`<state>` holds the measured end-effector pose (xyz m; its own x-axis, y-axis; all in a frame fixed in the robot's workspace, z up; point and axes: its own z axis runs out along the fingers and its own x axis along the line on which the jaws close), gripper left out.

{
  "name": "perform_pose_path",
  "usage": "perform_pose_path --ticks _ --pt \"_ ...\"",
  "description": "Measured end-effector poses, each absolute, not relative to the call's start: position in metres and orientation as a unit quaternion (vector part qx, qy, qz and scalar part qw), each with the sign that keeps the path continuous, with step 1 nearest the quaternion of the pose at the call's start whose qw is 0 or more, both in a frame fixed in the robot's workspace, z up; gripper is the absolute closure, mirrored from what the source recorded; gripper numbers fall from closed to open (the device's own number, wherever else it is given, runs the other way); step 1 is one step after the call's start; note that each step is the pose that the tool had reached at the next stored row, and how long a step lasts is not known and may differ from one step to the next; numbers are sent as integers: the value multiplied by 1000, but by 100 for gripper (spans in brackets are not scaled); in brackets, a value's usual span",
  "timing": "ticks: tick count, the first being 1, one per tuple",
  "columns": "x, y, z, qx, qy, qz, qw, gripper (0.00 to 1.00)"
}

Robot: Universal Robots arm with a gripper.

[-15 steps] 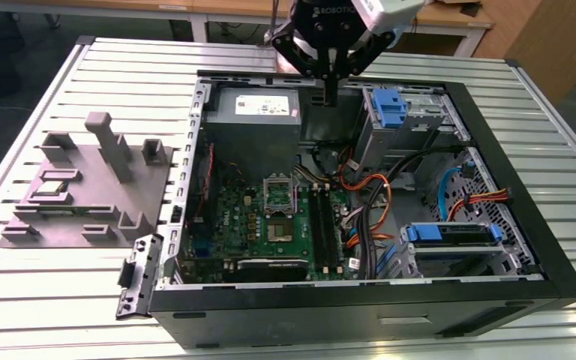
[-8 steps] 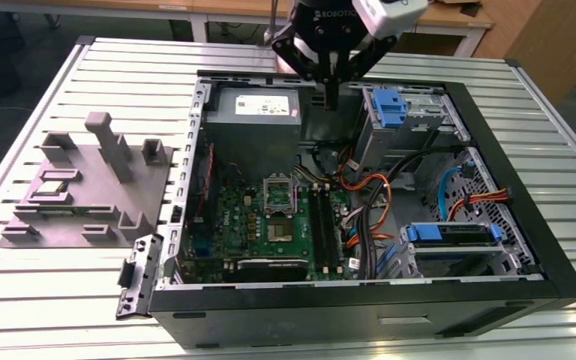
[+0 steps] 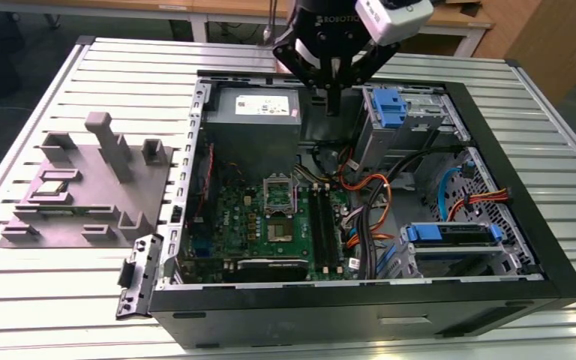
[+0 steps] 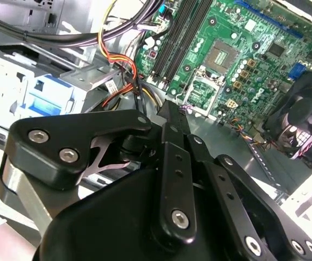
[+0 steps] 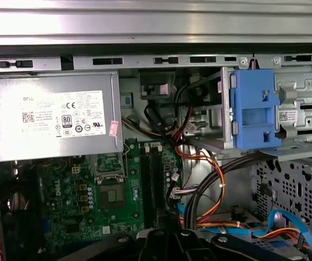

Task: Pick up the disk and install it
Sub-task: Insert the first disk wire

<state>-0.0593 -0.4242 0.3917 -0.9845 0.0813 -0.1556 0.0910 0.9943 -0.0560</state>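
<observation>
Your black end effector hangs with fingers pressed together on nothing, over the open black computer case on the slatted metal desk. The flat silver-grey disk in its blue plastic carrier sits in a bay at the exterior view's right, well apart from it.

The claw is black. Just beside it, the power supply is silver-grey with a white label, and the latch is bright blue on a grey cage. Near it, the motherboard is green and the cables are orange, red, yellow and black.
</observation>
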Motion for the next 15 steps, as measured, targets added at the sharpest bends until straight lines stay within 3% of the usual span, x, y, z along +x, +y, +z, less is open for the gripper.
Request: perform_pose_path --ticks 15 --pt "-25 -426 391 43 996 -32 77 90"
